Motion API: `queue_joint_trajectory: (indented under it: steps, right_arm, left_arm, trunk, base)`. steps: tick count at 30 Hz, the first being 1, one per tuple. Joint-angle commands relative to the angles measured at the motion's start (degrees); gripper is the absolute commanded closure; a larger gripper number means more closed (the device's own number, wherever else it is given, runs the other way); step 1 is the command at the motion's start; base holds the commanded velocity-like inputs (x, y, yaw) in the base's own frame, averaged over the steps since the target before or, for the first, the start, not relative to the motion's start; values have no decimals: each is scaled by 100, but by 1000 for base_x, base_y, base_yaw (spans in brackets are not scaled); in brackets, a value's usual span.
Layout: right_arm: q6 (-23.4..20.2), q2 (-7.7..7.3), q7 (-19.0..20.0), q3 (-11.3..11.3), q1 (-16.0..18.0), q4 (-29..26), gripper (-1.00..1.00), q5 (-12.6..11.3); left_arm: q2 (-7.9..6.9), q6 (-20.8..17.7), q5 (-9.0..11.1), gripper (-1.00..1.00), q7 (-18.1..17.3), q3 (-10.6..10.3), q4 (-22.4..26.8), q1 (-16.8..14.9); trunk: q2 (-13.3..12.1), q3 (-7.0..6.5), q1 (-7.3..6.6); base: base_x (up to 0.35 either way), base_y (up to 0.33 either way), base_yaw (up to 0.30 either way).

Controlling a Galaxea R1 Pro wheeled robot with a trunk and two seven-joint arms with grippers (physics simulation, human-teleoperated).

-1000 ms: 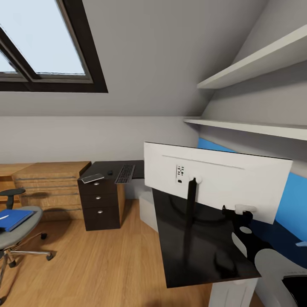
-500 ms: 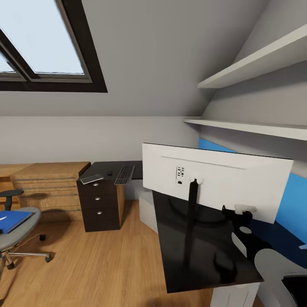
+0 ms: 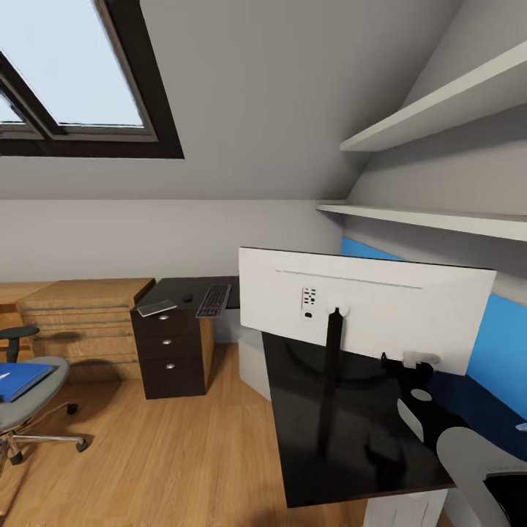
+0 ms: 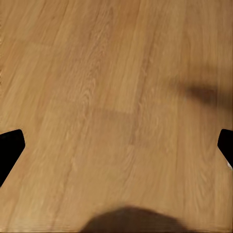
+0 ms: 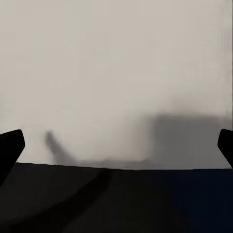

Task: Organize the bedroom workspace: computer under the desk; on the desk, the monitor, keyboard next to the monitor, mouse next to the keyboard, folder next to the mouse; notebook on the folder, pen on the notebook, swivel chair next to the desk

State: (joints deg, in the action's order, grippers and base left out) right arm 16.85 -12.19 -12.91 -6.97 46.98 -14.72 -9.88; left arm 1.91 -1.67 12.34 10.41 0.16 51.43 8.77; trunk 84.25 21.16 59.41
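Right gripper (image 5: pixel 116 145) spread wide, empty, facing white back of monitor (image 3: pixel 366 311) standing on desk (image 3: pixel 344 432). Left gripper (image 4: pixel 116 145) spread wide, empty, above floor (image 4: pixel 116 97).

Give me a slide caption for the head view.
Monitor back-on upon the desk; keyboard on the far wing; folder on the chair.
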Motion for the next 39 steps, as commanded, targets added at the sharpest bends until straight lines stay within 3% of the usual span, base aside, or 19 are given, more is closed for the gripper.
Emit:
queue_joint_trajectory:
  steps: [1, 15, 18, 28, 39]
  right_arm:
    - [20, -4, -20, -50, 4, 4, -100, -57]
    - [12, 4, -10, -50, 4, 2, -100, -70]
    - [12, 152, -11, -59, -3, -1, -100, -69]
    - [12, 433, -15, -59, -5, 3, -100, -59]
    - [11, 650, -42, -59, -5, 4, -100, -59]
  left_arm:
    - [1, -17, 40, -100, 14, 1, 11, 2]
    - [-6, -26, 49, -100, 12, 2, 13, 2]
    - [-7, -18, 49, -100, 14, 9, 14, 2]
    - [-7, -17, 49, -100, 14, 8, 14, 2]
    - [-5, -14, 45, -100, 14, 5, 15, 2]
  trunk:
    - [4, 6, -3]
    - [4, 6, -3]
    - [4, 6, -3]
    - [4, 1, -3]
    - [4, -30, -3]
  base:
    - [-286, 0, 0]
    - [-317, 60, 0]
    - [-289, 206, 0]
    - [-288, 208, 54]
    - [-191, 127, 234]
